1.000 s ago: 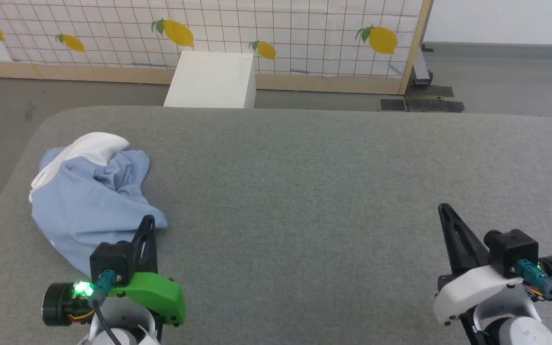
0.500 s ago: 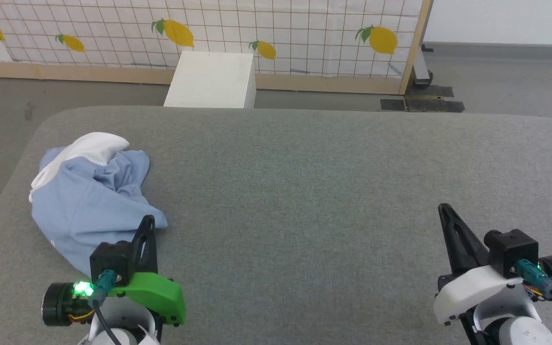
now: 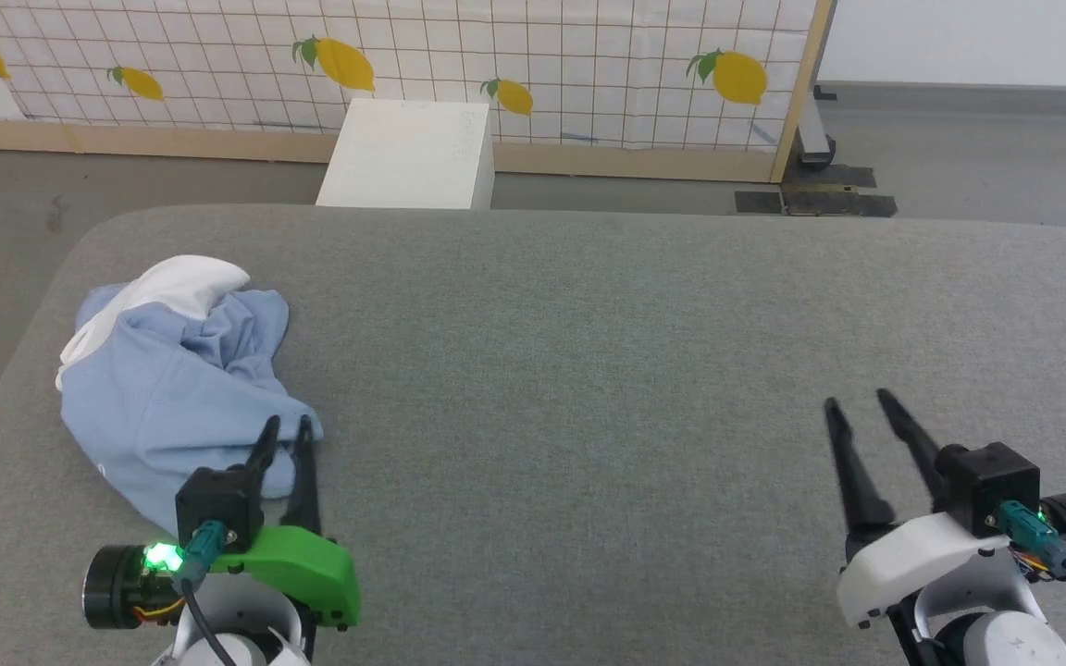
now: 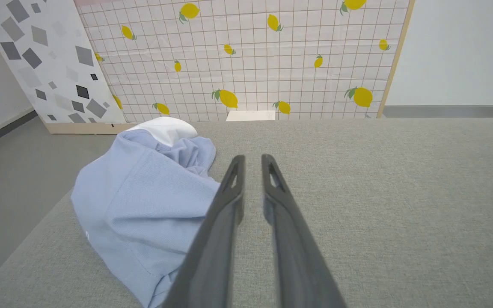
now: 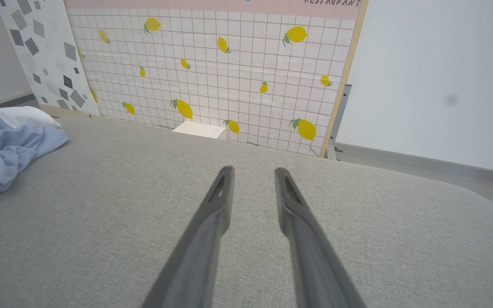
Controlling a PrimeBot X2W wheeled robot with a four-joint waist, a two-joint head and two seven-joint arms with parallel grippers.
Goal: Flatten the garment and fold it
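Nearest to us, the left gripper sits by the table's near-left edge on a green mount. Its two long, dark, tapered fingers are parted by a narrow gap with nothing between them, and they point at the near-right hem of the garment. We cannot tell whether they touch it. The right gripper, on a white mount near the near-right edge, holds its fingers wider apart over bare table, also gripping nothing. A second ago both pairs of fingers were pressed together.

The table has a grey woven cover and rounded corners. The garment, soft light blue knit with a white collar, lies crumpled towards the far-left corner. Beyond the far edge stands a white box before a lemon-print grid panel.
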